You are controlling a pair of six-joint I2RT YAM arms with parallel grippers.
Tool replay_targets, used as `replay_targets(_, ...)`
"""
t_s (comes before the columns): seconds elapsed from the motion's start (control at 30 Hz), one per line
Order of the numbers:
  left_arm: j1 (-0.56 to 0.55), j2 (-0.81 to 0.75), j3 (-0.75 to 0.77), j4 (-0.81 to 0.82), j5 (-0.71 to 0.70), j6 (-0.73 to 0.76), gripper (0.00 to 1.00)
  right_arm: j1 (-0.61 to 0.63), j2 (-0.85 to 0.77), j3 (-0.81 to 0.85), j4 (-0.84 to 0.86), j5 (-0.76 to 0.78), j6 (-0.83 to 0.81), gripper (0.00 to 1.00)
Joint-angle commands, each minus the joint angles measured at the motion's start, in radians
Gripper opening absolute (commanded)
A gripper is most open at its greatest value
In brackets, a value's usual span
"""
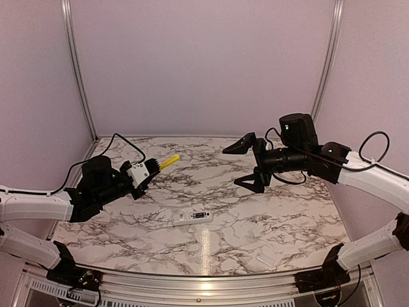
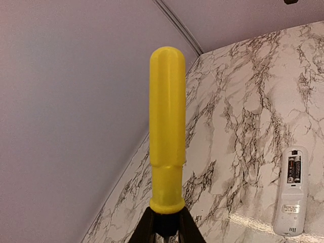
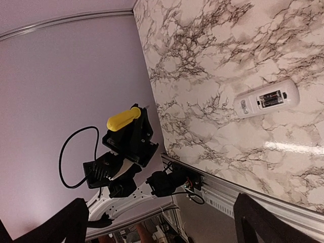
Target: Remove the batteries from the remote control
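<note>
White remote (image 2: 291, 210) w/ 2 batteries (image 2: 291, 169), 1 screwdriver (image 2: 167, 126)

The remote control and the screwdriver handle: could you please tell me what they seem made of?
The remote control looks like white moulded plastic, smooth and faintly glossy, judging by its rounded edges. The screwdriver handle seems yellow plastic, semi-matte, with moulded flutes and a collar.

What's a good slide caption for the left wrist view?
Left tool holding the yellow screwdriver, remote control lying open with batteries inside.

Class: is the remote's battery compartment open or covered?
Open. On the remote control, the recess is uncovered and the batteries show inside.
</note>
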Motion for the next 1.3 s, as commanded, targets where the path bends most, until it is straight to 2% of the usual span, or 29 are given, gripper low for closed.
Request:
replay_targets(0.0,-0.004,0.029,0.015,0.04,0.105,0.049,0.0,0.058,0.031,0.028,0.096,0.019,0.122,0.98)
replay_targets(0.27,-0.03,0.089,0.055,0.005,0.111,0.133,0.0,0.126,0.151,0.089,0.142,0.089,0.272,0.98)
replay_targets(0.6,-0.099,0.153,0.089,0.059,0.001,0.187,0.0,0.145,0.228,0.15,0.139,0.166,0.463,0.97)
replay_targets(1.03,-0.145,0.197,0.132,0.091,-0.048,0.191,0.0,0.165,0.312,0.191,0.163,0.169,0.507,0.83)
replay_targets(1.27,-0.162,0.221,0.157,0.089,-0.057,0.196,0.0,0.165,0.319,0.175,0.184,0.169,0.512,0.71)
